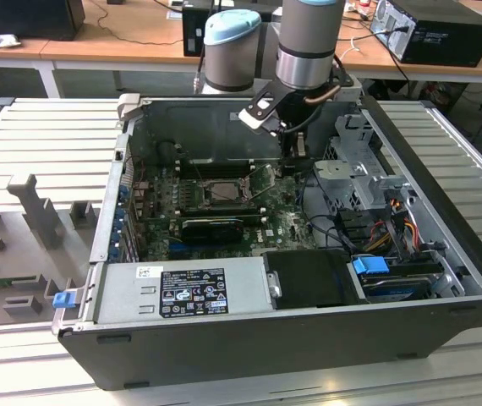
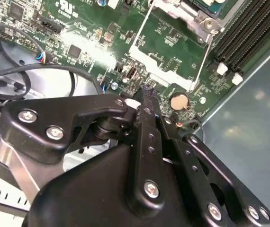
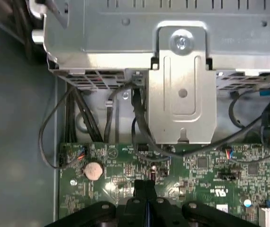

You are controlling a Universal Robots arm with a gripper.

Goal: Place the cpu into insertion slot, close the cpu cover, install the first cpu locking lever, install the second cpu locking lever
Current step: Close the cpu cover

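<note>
So the insertion slot (image 1: 221, 193) is the square black-framed socket in the middle of the green motherboard (image 1: 279, 224), inside the opened PC case (image 1: 224, 347) on the ribbed metal table (image 1: 46, 144). Its centre is a flat grey-brown plate from the exterior view, which looks like the cpu lying in it.

In the second wrist view the socket is cut off at the edge. A thin silver frame sticks out from it with board showing through the middle, which looks like the cpu cover (image 2: 159, 67) swung open.

The gripper (image 1: 296, 159) hangs low over the board on the exterior view's right of the socket, near a coin battery (image 3: 93, 170). The jaws look pinched together, with nothing between them.

The power supply (image 1: 182, 288) has a black label with print too small to read.
</note>
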